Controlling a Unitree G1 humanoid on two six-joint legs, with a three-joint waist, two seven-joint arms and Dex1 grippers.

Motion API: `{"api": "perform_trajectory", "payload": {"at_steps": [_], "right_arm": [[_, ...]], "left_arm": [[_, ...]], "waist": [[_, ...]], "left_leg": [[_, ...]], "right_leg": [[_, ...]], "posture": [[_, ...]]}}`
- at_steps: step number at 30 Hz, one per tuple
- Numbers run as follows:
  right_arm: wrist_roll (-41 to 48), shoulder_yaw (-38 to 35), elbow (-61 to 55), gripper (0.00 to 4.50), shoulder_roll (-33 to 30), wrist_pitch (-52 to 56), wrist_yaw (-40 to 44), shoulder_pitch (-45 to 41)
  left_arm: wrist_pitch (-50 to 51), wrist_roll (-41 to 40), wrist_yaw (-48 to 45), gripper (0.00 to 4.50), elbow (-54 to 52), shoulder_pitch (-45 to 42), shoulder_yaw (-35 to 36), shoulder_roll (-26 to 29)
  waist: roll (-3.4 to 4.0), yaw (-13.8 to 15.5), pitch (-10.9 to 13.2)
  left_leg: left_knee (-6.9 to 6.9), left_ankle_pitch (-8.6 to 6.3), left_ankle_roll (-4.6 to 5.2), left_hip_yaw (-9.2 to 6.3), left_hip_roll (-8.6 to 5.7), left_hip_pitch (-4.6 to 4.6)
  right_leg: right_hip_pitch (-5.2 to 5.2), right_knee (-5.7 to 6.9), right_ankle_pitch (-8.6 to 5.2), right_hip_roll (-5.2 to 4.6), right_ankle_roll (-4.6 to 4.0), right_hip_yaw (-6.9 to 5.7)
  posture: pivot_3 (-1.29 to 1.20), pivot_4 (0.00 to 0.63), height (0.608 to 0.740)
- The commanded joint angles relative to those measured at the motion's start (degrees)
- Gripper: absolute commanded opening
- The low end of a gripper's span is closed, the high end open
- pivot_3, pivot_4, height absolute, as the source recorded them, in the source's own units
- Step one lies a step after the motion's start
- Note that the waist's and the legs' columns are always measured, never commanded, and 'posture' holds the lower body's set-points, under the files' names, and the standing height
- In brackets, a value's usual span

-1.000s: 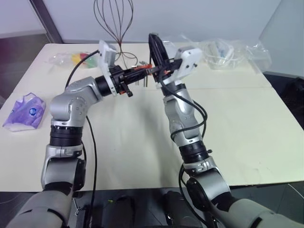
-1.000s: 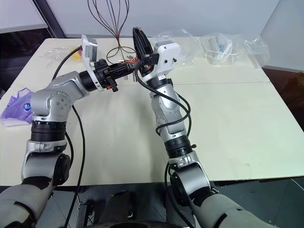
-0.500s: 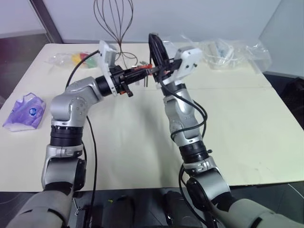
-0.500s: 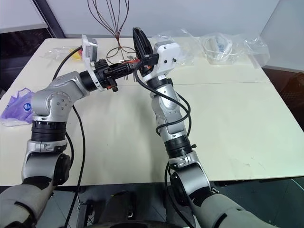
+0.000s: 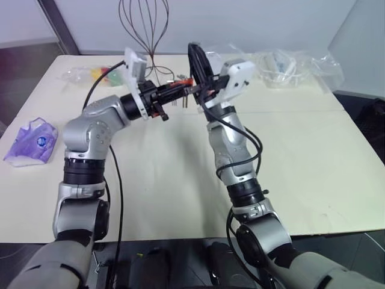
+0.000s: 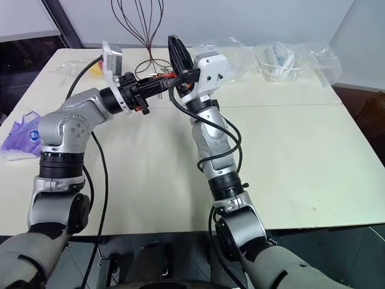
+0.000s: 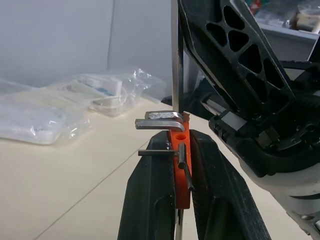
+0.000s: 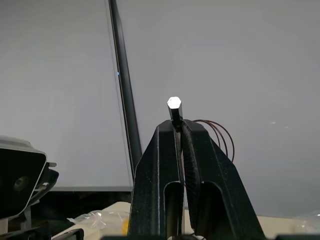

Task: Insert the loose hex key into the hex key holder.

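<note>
From the left eye, both arms are raised over the table [image 5: 180, 180] and meet in mid-air. The left gripper [image 5: 171, 93] is clamped on the orange-red holder [image 5: 180, 86], and the right gripper [image 5: 198, 90] comes in from the other side, almost touching it.

The right eye shows the same meeting point above the table's far half, with clear plastic bags [image 6: 289, 60] and a wire whisk [image 6: 144, 24] behind.

In the left wrist view the holder [image 7: 178, 165] sits pinched between the two black fingers [image 7: 150, 200], a few seated keys jutting from it. A long grey rod, seemingly the key [image 7: 174, 55], stands just at the holder's top edge. Whether it has entered a slot, I cannot tell.

In the right wrist view the jaws are shut on the key [image 8: 174, 107], its hex end poking beyond the fingertips.

I judge both pickups done, though I cannot say whether the insertion itself is; the release remains.
</note>
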Motion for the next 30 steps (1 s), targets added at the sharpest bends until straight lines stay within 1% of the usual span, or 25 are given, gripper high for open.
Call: {"api": "perform_trajectory", "payload": {"at_steps": [1, 4, 7, 9, 10, 14, 17, 22, 30], "right_arm": [[-0.18, 0.18, -1.49, 0.06, 1.44, -0.01, 0.21, 0.05], [-0.34, 0.51, -1.87, 0.06, 1.42, 0.44, 0.42, 0.79], [-0.35, 0.63, -2.29, 0.91, 1.31, 0.91, 0.61, 1.37], [-0.16, 0.83, -2.96, 1.88, 1.05, 1.8, 1.06, 2.11], [-0.05, 1.02, -3.53, 2.54, 0.87, 2.29, 1.38, 2.68], [-0.86, 2.08, -7.12, 4.46, -0.86, 3.67, 3.22, 6.13], [-1.14, 2.63, -12.93, 4.46, -3.95, 5.63, 5.19, 10.67], [0.27, -0.08, -22.33, 4.46, -9.54, 11.26, 5.62, 16.2], [-0.31, -5.33, -34.91, 4.46, -19.46, 20.47, 5.25, 26.99]], "left_arm": [[-1.33, -1.01, -0.1, 0.0, -0.78, -2.34, 1.6, -0.03], [-1.53, -0.94, -0.25, 0.0, -0.34, -2.59, 1.59, -0.24], [-1.68, -0.92, -0.34, 0.0, -0.19, -2.67, 1.55, -0.38], [-1.91, -0.74, -0.38, 0.0, 0.07, -2.77, 1.49, -0.53], [-1.95, -0.7, -0.35, 0.0, 0.1, -2.78, 1.48, -0.6], [-2.34, -0.43, -0.07, 0.0, 0.54, -2.82, 1.54, -0.83], [-2.4, -0.31, 0.61, 0.0, 0.71, -2.35, 1.6, -1.31], [-0.23, -1.62, 3.02, 0.0, 0.34, -0.1, 1.94, -2.64], [8.64, -5.03, 8.92, 0.0, -0.22, 6.72, 1.35, -9.27]], "waist": [[0.0, 0.0, 0.0], [0.0, 0.0, 0.0], [0.0, 0.01, 0.0], [0.0, 0.03, 0.0], [0.0, 0.02, 0.0], [0.0, 0.02, 0.0], [0.0, 0.16, 0.0], [0.0, 0.21, 0.0], [-0.01, 0.5, 0.0]], "left_leg": [[0.0, 0.0, 0.0, 0.0, 0.0, 0.0], [0.0, 0.0, 0.0, 0.0, 0.0, 0.0], [0.0, 0.0, 0.0, 0.0, 0.0, 0.0], [0.0, 0.0, 0.0, 0.0, 0.0, 0.0], [0.0, 0.0, 0.0, 0.01, 0.0, 0.0], [0.0, 0.0, 0.0, 0.0, 0.0, 0.0], [-0.01, 0.0, 0.0, -0.01, -0.01, 0.0], [0.01, 0.0, 0.0, 0.0, -0.02, -0.01], [0.01, -0.01, 0.01, -0.02, -0.07, -0.01]], "right_leg": [[0.0, 0.0, 0.0, 0.0, 0.0, 0.0], [0.0, 0.0, 0.0, 0.0, 0.0, 0.0], [0.0, 0.0, 0.0, 0.0, 0.0, 0.0], [0.0, 0.0, 0.0, 0.0, 0.0, 0.0], [0.0, 0.0, 0.0, -0.01, 0.0, 0.0], [0.0, 0.0, 0.0, 0.0, 0.0, 0.0], [0.01, -0.01, 0.0, 0.0, 0.0, -0.01], [0.03, -0.04, 0.0, -0.02, 0.0, 0.0], [0.05, -0.06, 0.0, 0.02, 0.01, 0.0]], "posture": [[0.0, 0.15, 0.74], [0.0, 0.15, 0.74], [0.0, 0.15, 0.74], [0.0, 0.15, 0.74], [0.0, 0.15, 0.74], [0.0, 0.15, 0.74], [0.0, 0.15, 0.74], [0.0, 0.15, 0.74], [0.0, 0.15, 0.74]]}}
